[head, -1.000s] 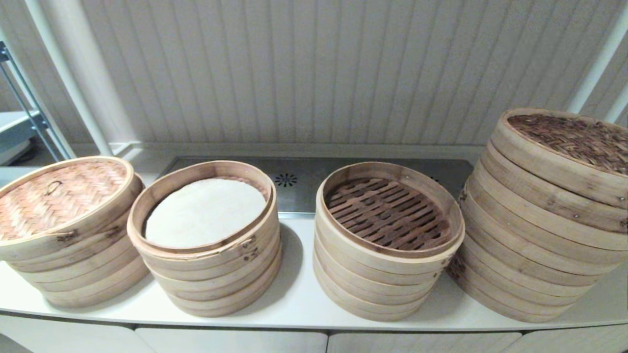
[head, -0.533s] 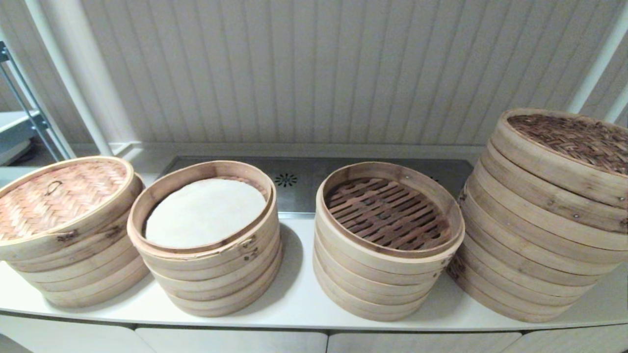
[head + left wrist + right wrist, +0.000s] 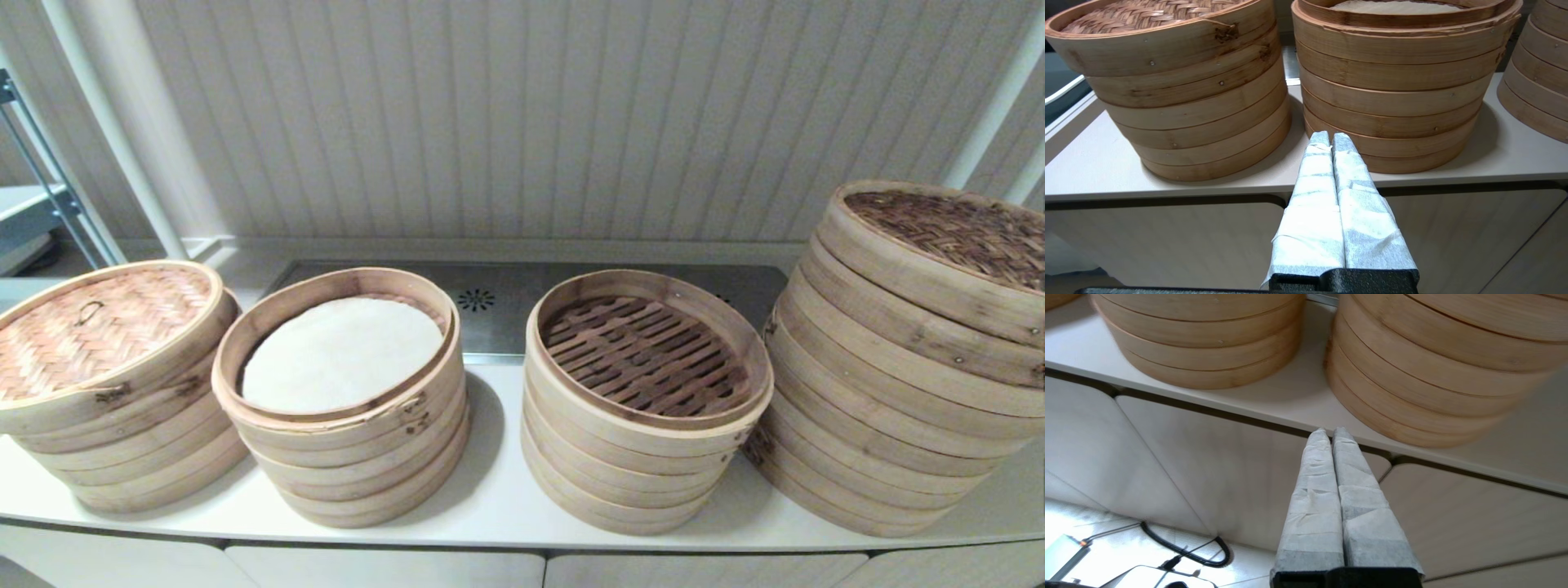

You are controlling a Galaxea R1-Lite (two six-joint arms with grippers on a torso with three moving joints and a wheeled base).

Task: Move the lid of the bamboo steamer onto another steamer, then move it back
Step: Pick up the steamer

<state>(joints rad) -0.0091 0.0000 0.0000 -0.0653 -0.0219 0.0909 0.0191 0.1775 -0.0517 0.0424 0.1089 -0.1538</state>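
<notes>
A woven bamboo lid (image 3: pixel 94 327) with a small loop handle caps the far-left steamer stack (image 3: pixel 122 441). Beside it stands an open stack (image 3: pixel 351 457) lined with white cloth, then an open stack (image 3: pixel 645 457) with a slatted floor. The tall right stack (image 3: pixel 898 392) carries a darker woven lid (image 3: pixel 955 224). Neither gripper shows in the head view. My left gripper (image 3: pixel 1330 138) is shut and empty, below the counter front between the two left stacks (image 3: pixel 1188 110). My right gripper (image 3: pixel 1331 433) is shut and empty, below the counter edge (image 3: pixel 1290 424) near the right stacks.
A steel drain panel (image 3: pixel 498 306) lies behind the stacks against the ribbed wall. White cabinet doors (image 3: pixel 1216 469) sit under the counter. A black cable (image 3: pixel 1184 549) lies on the floor. A metal rack (image 3: pixel 33 212) stands at far left.
</notes>
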